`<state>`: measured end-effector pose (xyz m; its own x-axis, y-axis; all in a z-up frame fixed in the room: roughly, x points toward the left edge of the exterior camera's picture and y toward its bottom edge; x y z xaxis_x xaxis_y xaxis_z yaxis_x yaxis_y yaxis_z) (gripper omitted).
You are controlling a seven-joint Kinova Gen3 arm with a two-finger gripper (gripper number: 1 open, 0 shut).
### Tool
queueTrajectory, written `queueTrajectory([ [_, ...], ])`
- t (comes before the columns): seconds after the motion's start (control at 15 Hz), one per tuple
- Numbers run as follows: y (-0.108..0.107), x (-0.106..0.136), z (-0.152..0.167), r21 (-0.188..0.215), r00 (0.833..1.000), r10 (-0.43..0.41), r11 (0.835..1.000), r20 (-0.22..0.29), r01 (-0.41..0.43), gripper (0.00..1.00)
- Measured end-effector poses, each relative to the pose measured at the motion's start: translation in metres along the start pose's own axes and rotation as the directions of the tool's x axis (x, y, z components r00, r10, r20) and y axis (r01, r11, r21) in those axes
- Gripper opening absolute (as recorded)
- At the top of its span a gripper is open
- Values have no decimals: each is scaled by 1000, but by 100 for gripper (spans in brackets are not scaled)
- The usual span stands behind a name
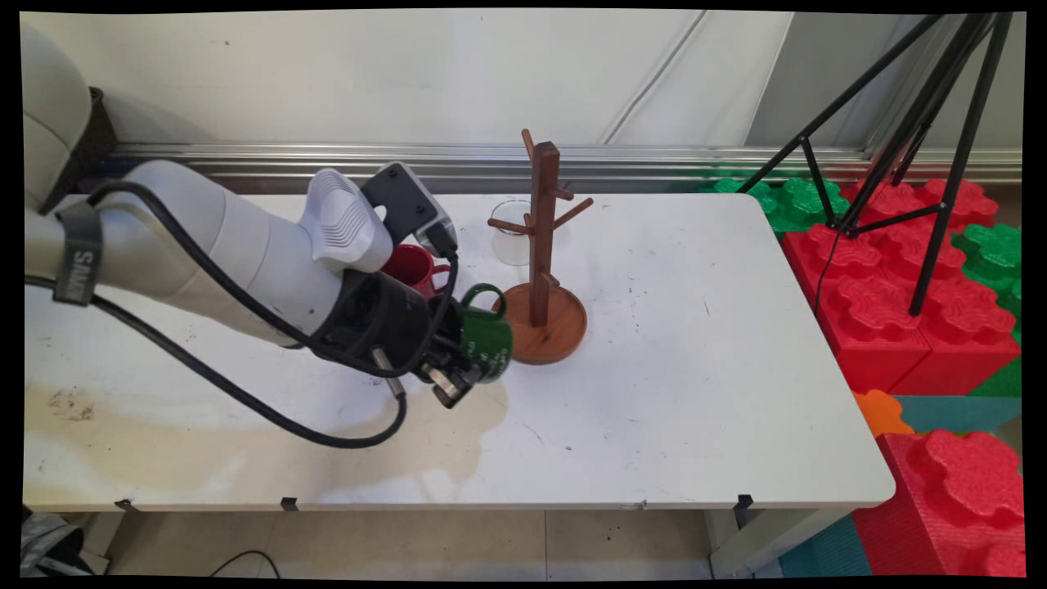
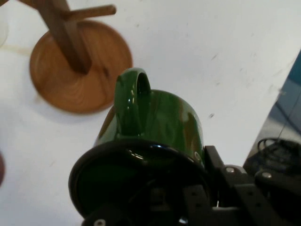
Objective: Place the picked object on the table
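- Gripping a green mug by its rim, the gripper has its jaws closed on the mug's wall, one finger inside the mouth and one outside as far as the hand view shows; the mug hangs clear of the white table
- Lying on its side, the mug's long axis runs from the gripper toward about 4 o'clock in the main view, mouth toward the hand, base away, handle loop turned up toward 12 o'clock
- From the mug, the wooden mug tree stands just beside it at about 2 o'clock; its round base is very near the mug's far end, though whether they touch I cannot tell
- A red mug sits at about 10 o'clock from the green one, partly hidden behind the wrist; a clear glass cup stands behind the tree at about 11 o'clock from its post
- The hand view shows the handle loop and the dark mouth held at the fingers, with the tree's base at about 10 o'clock and one peg overhead; the tree's full height and other pegs appear only in the main view
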<state>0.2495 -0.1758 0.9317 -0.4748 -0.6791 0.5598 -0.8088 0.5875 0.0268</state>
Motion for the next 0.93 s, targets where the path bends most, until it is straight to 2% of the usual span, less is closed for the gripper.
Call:
queueTrajectory([
  [0.2,-7,3,-6,45,997,28,998,69,-31,0],
  [0.4,-15,7,-6,66,990,59,996,130,-68,0],
  [0.67,-29,14,5,83,973,68,993,219,-89,0],
  [0.93,-38,19,21,83,959,63,993,275,-89,0],
])
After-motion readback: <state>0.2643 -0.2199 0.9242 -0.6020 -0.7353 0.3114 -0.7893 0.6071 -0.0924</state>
